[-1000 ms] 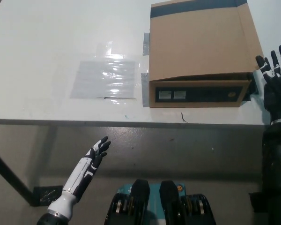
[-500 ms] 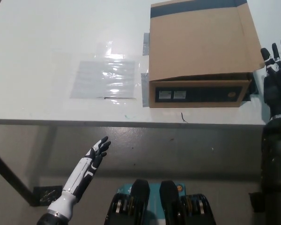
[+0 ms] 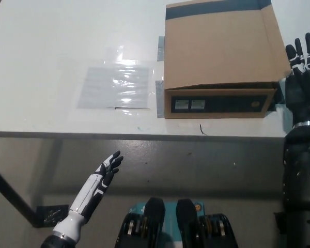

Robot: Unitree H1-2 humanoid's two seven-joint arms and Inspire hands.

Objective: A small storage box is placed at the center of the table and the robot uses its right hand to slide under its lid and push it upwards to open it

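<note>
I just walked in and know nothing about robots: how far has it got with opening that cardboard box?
Barely started. Done: the black right hand is up beside the right edge of the brown cardboard box, fingers spread. In hand: lining up with the flat brown lid, not yet under it. Left: slide under and push up; the lid lies closed. The white left hand rests open below the white table.

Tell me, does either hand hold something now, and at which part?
Nothing is held. The right hand is open beside the right edge of the box. The left hand is open below the table edge.
</note>
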